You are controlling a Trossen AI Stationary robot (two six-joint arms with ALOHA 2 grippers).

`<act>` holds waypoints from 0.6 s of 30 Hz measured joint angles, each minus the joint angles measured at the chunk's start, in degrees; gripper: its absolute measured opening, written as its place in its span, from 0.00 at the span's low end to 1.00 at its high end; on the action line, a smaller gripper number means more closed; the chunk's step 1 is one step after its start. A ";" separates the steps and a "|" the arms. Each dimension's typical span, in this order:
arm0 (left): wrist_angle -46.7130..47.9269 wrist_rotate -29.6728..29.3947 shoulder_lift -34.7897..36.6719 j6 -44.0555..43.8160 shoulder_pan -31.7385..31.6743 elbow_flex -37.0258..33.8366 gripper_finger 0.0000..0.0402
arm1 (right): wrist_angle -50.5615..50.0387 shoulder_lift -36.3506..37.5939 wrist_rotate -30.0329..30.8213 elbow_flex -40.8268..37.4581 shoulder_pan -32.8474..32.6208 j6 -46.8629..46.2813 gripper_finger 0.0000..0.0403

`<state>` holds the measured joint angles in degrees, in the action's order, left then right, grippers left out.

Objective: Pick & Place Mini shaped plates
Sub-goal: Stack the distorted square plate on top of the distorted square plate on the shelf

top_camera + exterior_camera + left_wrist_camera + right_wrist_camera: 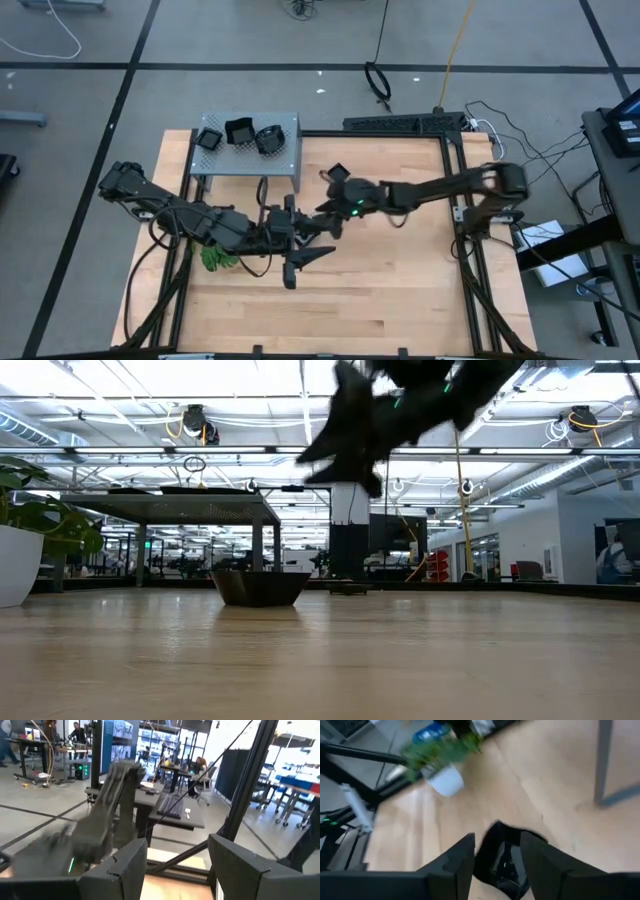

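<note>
Grey floor (pixel 250 40) — desks (pixel 175 812), bright ceiling lights (pixel 120 415).

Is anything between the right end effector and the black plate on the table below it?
Nothing visible. The open right end effector hangs above the plate, seen through the gap between its fingers; the left end effector waits alongside.

Black plate (pixel 502 857) half hidden behind right tool (pixel 497 855) (blurred); plant (pixel 440 751) smeared.
</note>
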<state>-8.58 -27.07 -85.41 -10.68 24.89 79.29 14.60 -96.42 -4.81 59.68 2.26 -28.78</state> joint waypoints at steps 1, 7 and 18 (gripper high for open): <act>0.69 0.00 0.00 0.00 0.00 0.00 0.54 | -1.53 2.69 0.00 -0.18 -0.03 1.33 0.36; 4.51 -0.02 0.00 -0.02 -0.01 0.00 0.54 | -11.16 19.71 0.10 -3.73 -0.11 4.85 0.34; 7.68 -5.03 0.00 0.56 -0.34 0.00 0.54 | -12.35 52.78 10.38 -24.29 -0.71 0.57 0.33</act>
<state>-0.90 -32.10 -85.41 -10.12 24.54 79.29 2.25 -43.64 5.56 35.39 1.55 -28.21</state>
